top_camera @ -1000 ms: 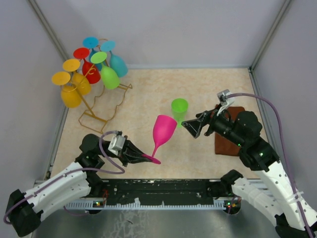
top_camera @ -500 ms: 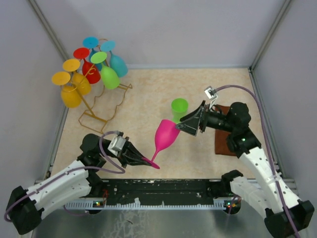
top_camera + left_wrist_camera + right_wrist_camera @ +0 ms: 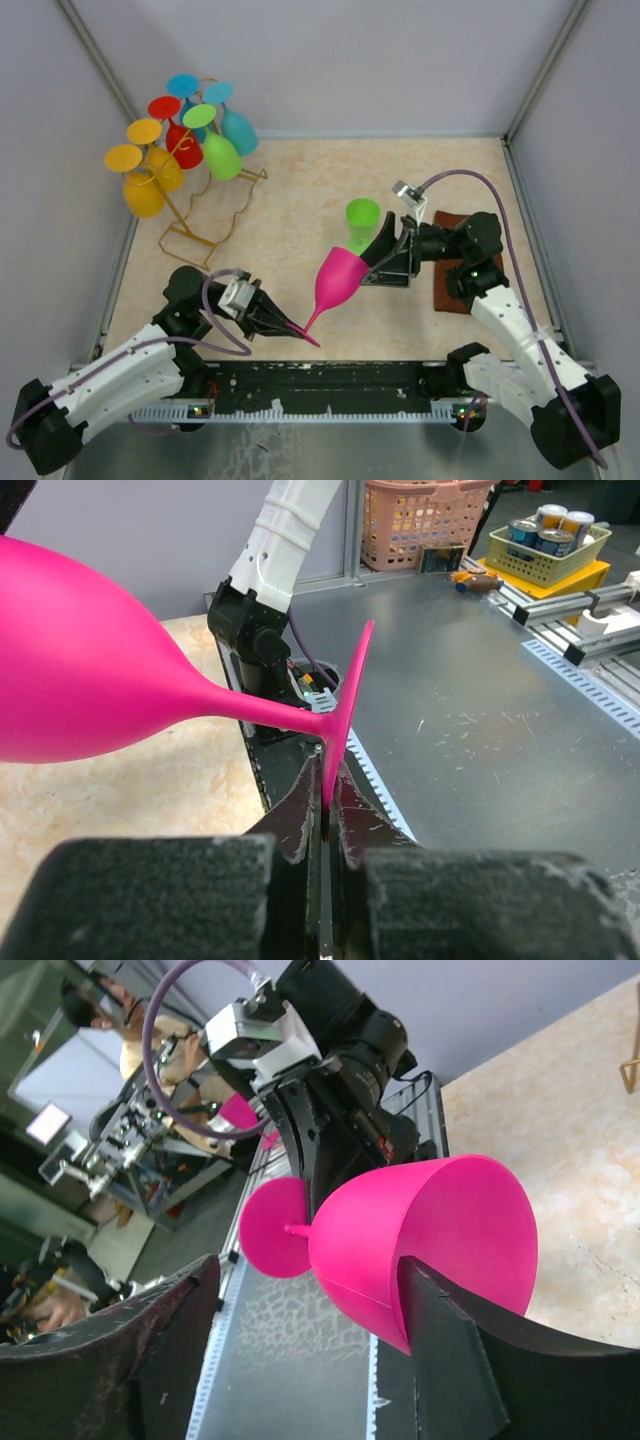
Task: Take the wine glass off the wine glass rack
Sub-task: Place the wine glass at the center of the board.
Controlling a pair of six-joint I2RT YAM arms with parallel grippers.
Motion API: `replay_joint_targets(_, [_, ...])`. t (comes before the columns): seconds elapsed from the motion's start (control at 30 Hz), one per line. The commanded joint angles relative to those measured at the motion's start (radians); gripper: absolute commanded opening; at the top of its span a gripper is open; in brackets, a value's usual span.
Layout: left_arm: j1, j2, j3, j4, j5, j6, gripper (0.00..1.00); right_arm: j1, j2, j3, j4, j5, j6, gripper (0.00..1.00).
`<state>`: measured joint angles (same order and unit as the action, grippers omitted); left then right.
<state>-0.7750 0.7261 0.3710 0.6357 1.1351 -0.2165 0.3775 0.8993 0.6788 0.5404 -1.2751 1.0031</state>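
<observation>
A pink wine glass (image 3: pixel 338 277) hangs tilted in the air over the table, clear of the golden wire rack (image 3: pixel 213 216) at the back left. My left gripper (image 3: pixel 291 329) is shut on the edge of the glass's flat foot (image 3: pixel 346 708), and the stem and bowl (image 3: pixel 90 680) reach away from it. My right gripper (image 3: pixel 374 264) is open at the bowl's rim (image 3: pixel 430 1240). One finger (image 3: pixel 450 1360) is at the mouth and the other finger (image 3: pixel 150 1360) stands well off the outer wall. Several coloured glasses hang on the rack.
A green cup (image 3: pixel 362 216) stands just behind the right gripper. A brown cloth (image 3: pixel 442 298) lies under the right arm. Grey walls close the table at the back and sides. The arm bases and a black rail line the near edge.
My right gripper has moved left, from beside the brown cloth to the pink bowl's rim. The glass has tipped lower and shifted slightly right in the left gripper.
</observation>
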Motion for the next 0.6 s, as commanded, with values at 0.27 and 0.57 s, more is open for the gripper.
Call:
replay_joint_targets(0.27, [-0.004, -0.025, 0.068, -0.198, 0.005, 0.155, 0.0, 0.137, -0.016, 0.049, -0.028, -0.117, -0.111, 0.48])
replay_joint_targets(0.57, [-0.004, -0.065, 0.079, -0.327, -0.028, 0.235, 0.0, 0.136, -0.062, 0.104, -0.313, -0.039, -0.318, 0.44])
